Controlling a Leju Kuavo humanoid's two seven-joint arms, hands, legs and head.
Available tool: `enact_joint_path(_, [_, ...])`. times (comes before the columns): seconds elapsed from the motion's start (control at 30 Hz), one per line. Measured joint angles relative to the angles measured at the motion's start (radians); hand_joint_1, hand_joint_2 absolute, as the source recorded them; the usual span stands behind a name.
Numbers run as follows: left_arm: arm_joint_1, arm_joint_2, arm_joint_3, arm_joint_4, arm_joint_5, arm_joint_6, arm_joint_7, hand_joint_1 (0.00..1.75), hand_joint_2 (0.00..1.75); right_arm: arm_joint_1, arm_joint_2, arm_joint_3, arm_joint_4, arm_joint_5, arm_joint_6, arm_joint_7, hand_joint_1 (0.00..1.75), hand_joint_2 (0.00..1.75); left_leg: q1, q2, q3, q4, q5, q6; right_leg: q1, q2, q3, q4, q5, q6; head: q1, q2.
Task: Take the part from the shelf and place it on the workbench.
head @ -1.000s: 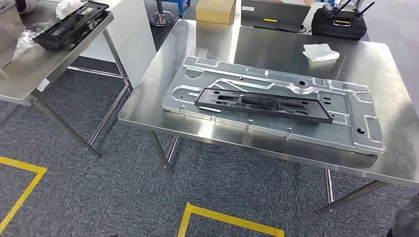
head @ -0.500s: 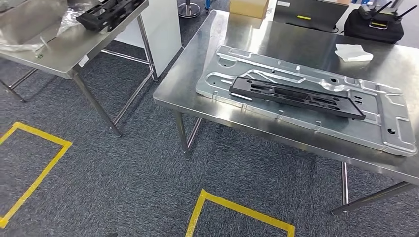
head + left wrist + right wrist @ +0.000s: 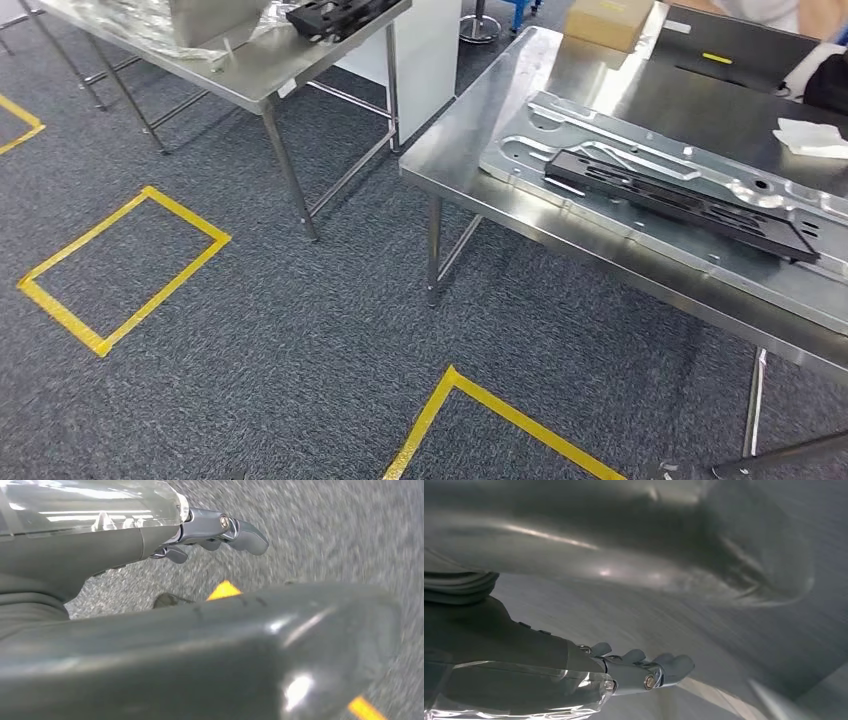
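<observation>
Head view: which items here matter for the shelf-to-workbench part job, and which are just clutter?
Job:
- black part lying on the metal panel
- workbench
- second black part on the side table

Lying about:
- cardboard box
- white cloth
- yellow floor tape

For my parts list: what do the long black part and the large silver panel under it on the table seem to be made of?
Long black part: probably moulded plastic, matte, with no glint and many cut-out slots. Large silver panel: likely stamped sheet metal, shiny, with pressed ridges and reflections.
</observation>
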Motion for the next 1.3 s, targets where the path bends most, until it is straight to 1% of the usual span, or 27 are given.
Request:
enact_joint_path(0.07, [-0.003,-0.002,-0.001,0.000,-0.001,0.002,-0.004,0.00,0.00,0.003,-0.001,-0.003,0.114,0.006,0.006,0.060,0.00,0.00,-0.004,0.020,0.067,-0.103,-0.040,0.015,0.000,-0.024,-0.019,0.023,0.005,0.018,0.000,0.000])
enact_joint_path(0.13, [0.004,-0.001,-0.002,0.000,-0.007,0.003,-0.006,0.00,0.00,0.003,-0.002,-0.005,0.203,0.014,0.017,0.130,0.00,0.00,-0.012,0.016,0.059,-0.125,-0.044,0.044,-0.006,-0.034,-0.026,0.027,0.018,0.034,0.000,0.000])
enact_joint_path(0.17, [0.009,-0.002,-0.002,0.000,-0.010,0.004,-0.006,0.00,0.00,0.004,-0.001,-0.005,0.240,0.020,0.026,0.187,0.00,0.00,-0.014,0.013,0.049,-0.127,-0.034,0.055,-0.011,-0.018,-0.030,0.030,0.011,0.043,0.000,0.000])
enact_joint_path(0.2, [0.011,-0.002,-0.003,0.000,-0.013,0.004,-0.005,0.00,0.00,0.007,0.000,-0.005,0.272,0.025,0.035,0.249,0.00,0.00,-0.015,0.008,0.037,-0.129,-0.022,0.066,-0.014,0.008,-0.038,0.046,-0.016,0.049,0.000,0.000])
enact_joint_path(0.27, [0.011,-0.004,-0.005,0.000,-0.014,0.005,-0.001,0.00,0.00,0.019,0.000,-0.005,0.320,0.032,0.045,0.347,0.00,0.00,-0.020,-0.005,0.007,-0.131,0.003,0.081,-0.015,0.072,-0.065,0.132,-0.117,0.052,0.000,0.000])
enact_joint_path(0.3, [0.010,-0.005,-0.005,0.000,-0.014,0.006,0.002,0.00,0.00,0.024,0.000,-0.005,0.337,0.034,0.047,0.374,0.00,0.00,-0.023,-0.015,-0.010,-0.131,0.016,0.086,-0.012,0.089,-0.079,0.193,-0.168,0.049,0.000,0.000])
enact_joint_path(0.33, [0.010,-0.006,-0.006,0.000,-0.014,0.009,0.006,0.00,0.00,0.028,-0.001,-0.005,0.352,0.035,0.049,0.388,0.00,0.00,-0.028,-0.025,-0.028,-0.130,0.030,0.088,-0.008,0.097,-0.086,0.246,-0.199,0.043,0.000,0.000])
enact_joint_path(0.37, [0.011,-0.007,-0.006,0.000,-0.014,0.012,0.012,0.00,0.00,0.030,-0.002,-0.005,0.363,0.036,0.050,0.393,0.00,0.00,-0.031,-0.036,-0.046,-0.129,0.044,0.088,-0.004,0.100,-0.080,0.277,-0.205,0.037,0.000,0.000])
enact_joint_path(0.4, [0.012,-0.008,-0.007,0.000,-0.014,0.017,0.018,0.00,0.00,0.030,-0.002,-0.005,0.372,0.036,0.053,0.390,0.00,0.00,-0.034,-0.046,-0.063,-0.128,0.057,0.088,0.000,0.102,-0.059,0.278,-0.190,0.030,0.000,0.000])
enact_joint_path(0.47, [0.012,-0.013,-0.007,0.000,-0.014,0.030,0.025,0.00,0.00,0.030,-0.005,-0.005,0.381,0.040,0.064,0.362,0.00,0.00,-0.037,-0.068,-0.092,-0.128,0.084,0.085,0.008,0.123,0.033,0.181,-0.138,0.012,0.000,0.000])
enact_joint_path(0.53, [0.010,-0.020,-0.007,0.000,-0.012,0.043,0.020,0.00,0.00,0.030,-0.014,-0.005,0.386,0.045,0.078,0.319,0.00,0.00,-0.040,-0.089,-0.109,-0.130,0.109,0.079,0.016,0.168,0.135,0.035,-0.133,-0.009,0.000,0.000])
enact_joint_path(0.57, [0.010,-0.022,-0.007,0.000,-0.011,0.047,0.014,0.00,0.00,0.029,-0.017,-0.005,0.389,0.046,0.084,0.297,0.00,0.00,-0.039,-0.098,-0.113,-0.133,0.122,0.074,0.019,0.184,0.163,-0.013,-0.141,-0.015,0.000,0.000])
enact_joint_path(0.6, [0.010,-0.024,-0.007,0.000,-0.011,0.049,0.007,0.00,0.00,0.029,-0.020,-0.005,0.391,0.047,0.089,0.280,0.00,0.00,-0.039,-0.107,-0.114,-0.138,0.134,0.067,0.022,0.185,0.172,-0.035,-0.145,-0.019,0.000,0.000])
enact_joint_path(0.67, [0.015,-0.023,-0.007,0.000,-0.011,0.051,-0.002,0.00,0.00,0.025,-0.020,-0.005,0.396,0.047,0.095,0.260,0.00,0.00,-0.038,-0.123,-0.120,-0.150,0.153,0.055,0.021,0.159,0.160,-0.042,-0.124,-0.025,0.000,0.000])
enact_joint_path(0.7, [0.017,-0.022,-0.007,0.000,-0.011,0.050,-0.005,0.00,0.00,0.022,-0.020,-0.005,0.397,0.047,0.097,0.255,0.00,0.00,-0.040,-0.116,-0.127,-0.141,0.135,0.052,0.018,0.145,0.150,-0.046,-0.109,-0.030,0.000,0.000])
enact_joint_path(0.73, [0.018,-0.021,-0.007,0.000,-0.012,0.048,-0.008,0.00,0.00,0.021,-0.019,-0.005,0.399,0.047,0.098,0.251,0.00,0.00,-0.041,-0.101,-0.138,-0.111,0.093,0.049,0.015,0.129,0.137,-0.050,-0.093,-0.034,0.000,0.000])
enact_joint_path(0.8, [0.018,-0.020,-0.007,0.000,-0.013,0.039,-0.015,0.00,0.00,0.023,-0.016,-0.005,0.403,0.045,0.101,0.241,0.00,0.00,-0.038,-0.059,-0.161,0.008,-0.029,0.043,0.015,0.098,0.107,-0.051,-0.067,-0.038,-0.001,0.000])
enact_joint_path(0.83, [0.017,-0.019,-0.007,0.000,-0.013,0.034,-0.018,0.00,0.00,0.024,-0.014,-0.005,0.405,0.044,0.103,0.237,0.00,0.00,-0.036,-0.048,-0.168,0.077,-0.069,0.037,0.016,0.081,0.091,-0.048,-0.056,-0.037,-0.001,0.000])
enact_joint_path(0.87, [0.016,-0.018,-0.007,0.000,-0.014,0.028,-0.021,0.00,0.00,0.024,-0.012,-0.005,0.407,0.043,0.104,0.233,0.00,0.00,-0.033,-0.041,-0.167,0.131,-0.078,0.032,0.017,0.065,0.073,-0.044,-0.046,-0.036,-0.001,0.000])
enact_joint_path(0.93, [0.016,-0.015,-0.008,0.000,-0.014,0.023,-0.025,0.00,0.00,0.020,-0.010,-0.006,0.409,0.042,0.104,0.230,0.00,0.00,-0.027,-0.031,-0.124,0.151,-0.038,0.024,0.017,0.037,0.033,-0.031,-0.027,-0.031,-0.001,0.000])
enact_joint_path(0.97, [0.015,-0.014,-0.009,0.000,-0.014,0.023,-0.026,0.00,0.00,0.017,-0.009,-0.006,0.409,0.042,0.105,0.229,0.00,0.00,-0.024,-0.021,-0.075,0.106,-0.017,0.022,0.017,0.025,0.014,-0.022,-0.020,-0.028,-0.001,0.000])
enact_joint_path(1.03, [0.011,-0.013,-0.013,0.000,-0.016,0.022,-0.028,0.00,0.00,0.012,-0.004,-0.006,0.410,0.041,0.107,0.230,0.00,0.00,-0.026,0.016,0.059,-0.053,-0.034,0.024,0.018,0.005,-0.014,-0.004,-0.007,-0.019,-0.001,0.000])
enact_joint_path(1.1, [0.005,-0.011,-0.016,0.000,-0.020,0.023,-0.029,0.00,0.00,0.009,0.001,-0.007,0.412,0.038,0.108,0.231,0.00,0.00,-0.035,0.037,0.130,-0.164,-0.073,0.041,0.018,-0.016,-0.025,0.008,0.005,-0.008,-0.001,0.000])
enact_joint_path(1.17, [0.006,-0.008,-0.016,0.000,-0.027,0.028,-0.029,0.00,0.00,0.003,0.008,-0.009,0.414,0.035,0.110,0.236,0.00,0.00,-0.038,0.026,0.121,-0.185,-0.070,0.065,0.012,-0.025,-0.030,0.011,0.014,0.006,-0.001,0.000])
enact_joint_path(1.2, [0.008,-0.007,-0.017,0.000,-0.029,0.032,-0.029,0.00,0.00,0.001,0.012,-0.011,0.415,0.034,0.111,0.240,0.00,0.00,-0.038,0.020,0.114,-0.188,-0.061,0.074,0.009,-0.008,-0.036,0.021,0.001,0.013,-0.001,0.000])
enact_joint_path(1.23, [0.009,-0.005,-0.017,0.000,-0.031,0.037,-0.029,0.00,0.00,0.001,0.016,-0.013,0.416,0.032,0.113,0.245,0.00,0.00,-0.037,0.014,0.105,-0.191,-0.051,0.083,0.006,0.019,-0.046,0.046,-0.029,0.019,-0.001,0.000])
enact_joint_path(1.3, [0.008,-0.002,-0.017,-0.001,-0.031,0.045,-0.027,0.00,0.00,0.005,0.021,-0.017,0.419,0.029,0.114,0.254,0.00,0.00,-0.038,-0.004,0.080,-0.191,-0.029,0.093,0.004,0.076,-0.081,0.153,-0.123,0.024,-0.001,0.000])
